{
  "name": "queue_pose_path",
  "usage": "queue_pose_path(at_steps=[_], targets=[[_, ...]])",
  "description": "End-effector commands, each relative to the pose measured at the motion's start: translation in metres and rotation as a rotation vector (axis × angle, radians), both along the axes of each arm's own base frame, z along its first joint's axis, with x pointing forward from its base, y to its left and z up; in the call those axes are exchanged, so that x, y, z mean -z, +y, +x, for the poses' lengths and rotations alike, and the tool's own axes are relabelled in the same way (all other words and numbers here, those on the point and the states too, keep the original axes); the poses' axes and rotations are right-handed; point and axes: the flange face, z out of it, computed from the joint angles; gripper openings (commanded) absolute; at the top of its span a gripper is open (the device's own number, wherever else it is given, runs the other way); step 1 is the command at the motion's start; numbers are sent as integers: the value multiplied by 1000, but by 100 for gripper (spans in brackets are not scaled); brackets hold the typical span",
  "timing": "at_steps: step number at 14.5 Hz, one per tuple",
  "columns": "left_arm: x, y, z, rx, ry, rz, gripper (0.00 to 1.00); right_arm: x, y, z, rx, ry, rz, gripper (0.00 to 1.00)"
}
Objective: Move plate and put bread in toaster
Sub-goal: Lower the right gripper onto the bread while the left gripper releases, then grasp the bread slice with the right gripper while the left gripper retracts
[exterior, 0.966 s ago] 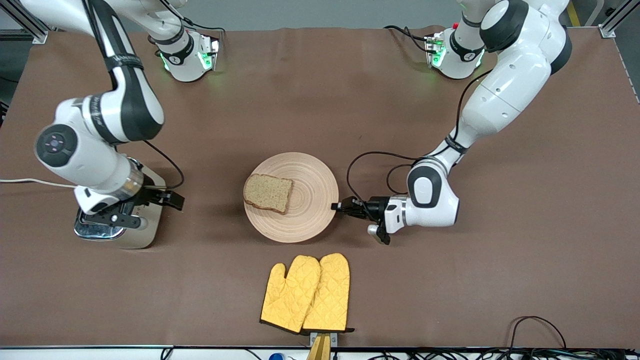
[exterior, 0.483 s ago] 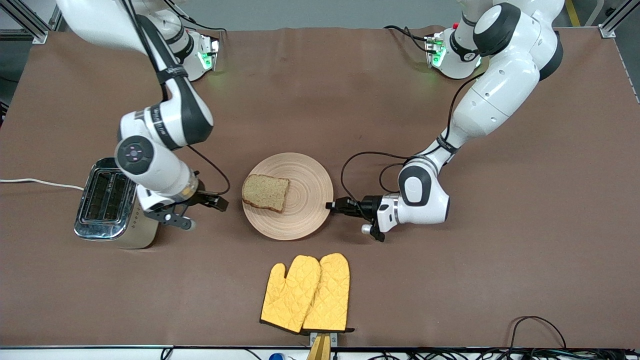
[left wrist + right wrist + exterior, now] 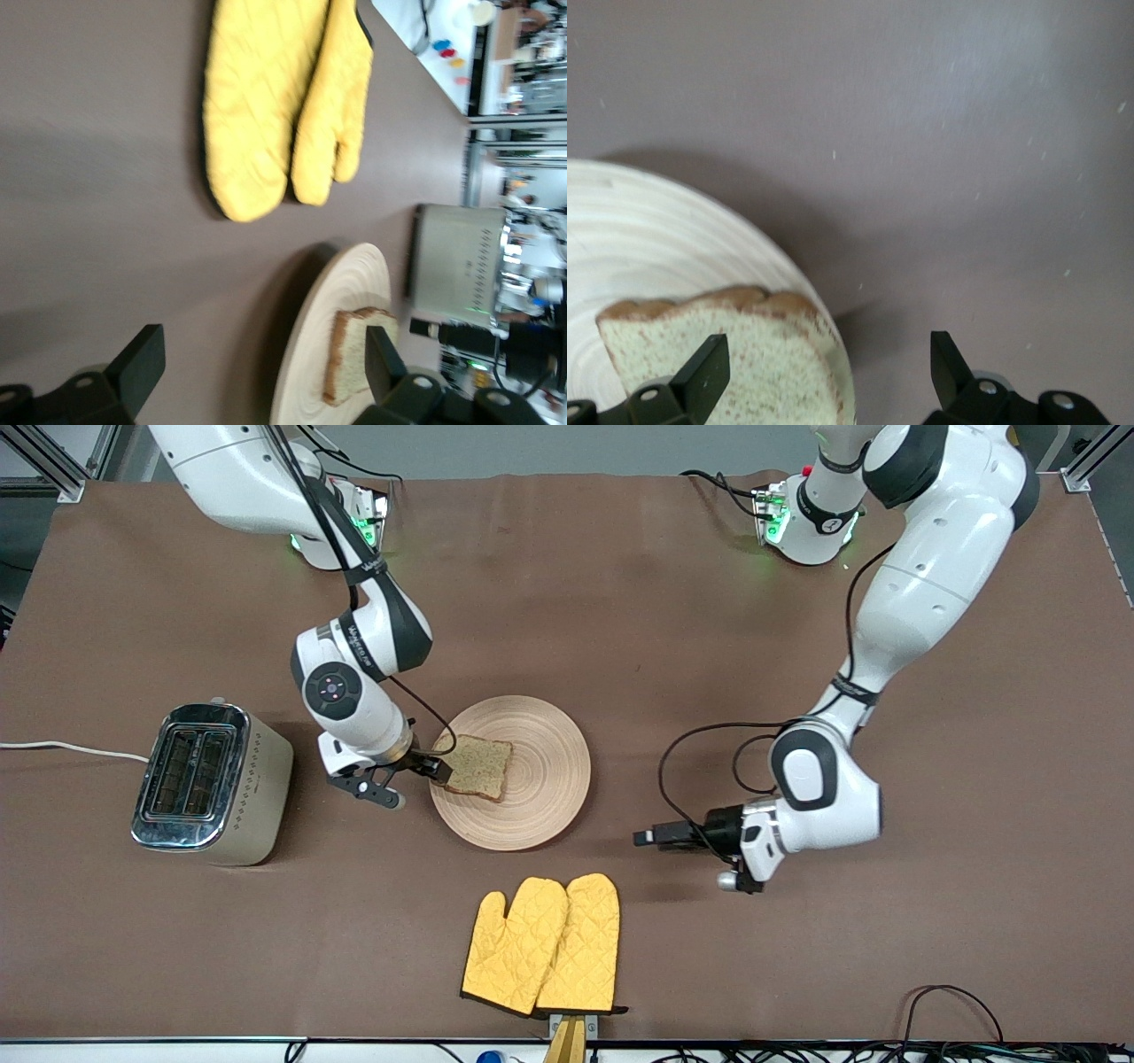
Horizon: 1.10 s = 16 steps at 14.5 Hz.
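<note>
With its 2 fingers spread and empty at the bread [image 3: 476,767] edge, the right gripper [image 3: 441,770] may shove the slice across the plate [image 3: 540,779]; the left gripper [image 3: 645,838], open, is moving back from the plate.

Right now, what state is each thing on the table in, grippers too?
Plate: flat on the table, bread on it.
Bread: lying flat at the plate's edge nearest the toaster, not lifted.
Toaster: upright, both slots empty.
Mitts: lying flat side by side, nearer the camera than the plate.
Right gripper: open, at the bread's edge.
Left gripper: open, holding nothing, apart from the plate.
</note>
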Motion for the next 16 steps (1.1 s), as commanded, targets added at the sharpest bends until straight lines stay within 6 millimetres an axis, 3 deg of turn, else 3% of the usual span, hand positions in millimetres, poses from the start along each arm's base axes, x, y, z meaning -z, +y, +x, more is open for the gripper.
queue_pose_path(at_steps=[1, 3, 6, 7, 9, 12, 14, 16], targets=[[-39, 20, 13, -23, -14, 134, 100, -8, 13, -18, 3, -8, -16, 99], [-70, 38, 20, -17, -58, 255, 100, -6, 15, -22, -7, 0, -23, 92], [-121, 58, 20, 14, -99, 428, 100, -1, 10, -25, -50, -8, -63, 90], [-138, 62, 16, 57, -109, 484, 100, -1, 10, -25, -56, -10, -66, 90], [-173, 88, 11, 108, -127, 596, 100, -1, 11, -25, -70, -15, -69, 88], [-224, 106, -8, 193, -132, 757, 100, 1, 13, -25, -93, -23, -84, 75], [-256, 129, -19, 207, -131, 852, 100, 2, 13, -26, -98, -23, -86, 65], [-289, 139, -33, 225, -137, 939, 100, 2, 12, -24, -95, -28, -83, 61]])
